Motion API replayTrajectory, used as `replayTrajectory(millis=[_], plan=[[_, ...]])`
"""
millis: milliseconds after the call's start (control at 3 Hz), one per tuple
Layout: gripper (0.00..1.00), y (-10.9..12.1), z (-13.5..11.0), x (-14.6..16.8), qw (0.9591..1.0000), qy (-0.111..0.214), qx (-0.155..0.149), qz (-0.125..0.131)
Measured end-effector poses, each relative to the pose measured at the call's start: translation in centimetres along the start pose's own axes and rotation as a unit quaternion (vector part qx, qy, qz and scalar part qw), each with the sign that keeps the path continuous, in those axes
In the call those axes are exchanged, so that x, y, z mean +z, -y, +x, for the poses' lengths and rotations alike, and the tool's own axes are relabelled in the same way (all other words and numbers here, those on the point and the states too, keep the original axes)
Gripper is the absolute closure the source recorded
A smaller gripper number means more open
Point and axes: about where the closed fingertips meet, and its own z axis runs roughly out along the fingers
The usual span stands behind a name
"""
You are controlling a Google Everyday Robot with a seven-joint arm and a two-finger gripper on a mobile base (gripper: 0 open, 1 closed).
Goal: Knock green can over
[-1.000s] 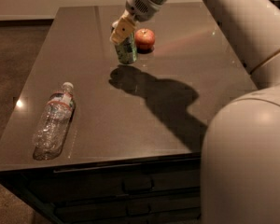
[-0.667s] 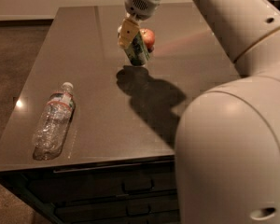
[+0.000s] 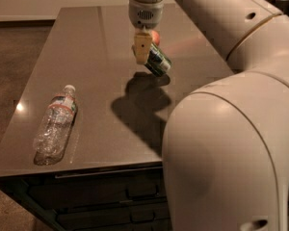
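Observation:
The green can (image 3: 158, 62) is held in my gripper just above the far part of the dark table (image 3: 101, 81). It is tilted hard, its bottom swung out right and toward me, and it looks half tipped over. My gripper (image 3: 144, 52) hangs from the arm straight above, and its tip holds the can's upper left side. The red apple (image 3: 155, 36) sits just behind the can and is partly hidden by the gripper.
A clear plastic bottle (image 3: 55, 125) lies on its side near the table's front left edge. My arm's large white body (image 3: 221, 148) fills the right foreground and hides the table's front right corner. Dark drawers (image 3: 106, 206) are below the tabletop.
The can stood nearly upright at the gripper and now is tilted far over with its bottom to the right. The gripper has moved slightly right and toward me with it.

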Motion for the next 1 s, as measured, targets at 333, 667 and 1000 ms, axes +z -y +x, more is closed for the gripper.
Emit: replayTrajectory(millis=[333, 667, 1000], plan=[[0.6, -1.9, -0.1, 0.8, 0.9974, -0.034, -0.063, -0.008], [0.38, -4.0, 0.0, 1.6, 0.9908, -0.055, -0.121, -0.024], [0.15, -5.6, 0.6, 2.2, 0.9843, -0.066, -0.159, -0.037]])
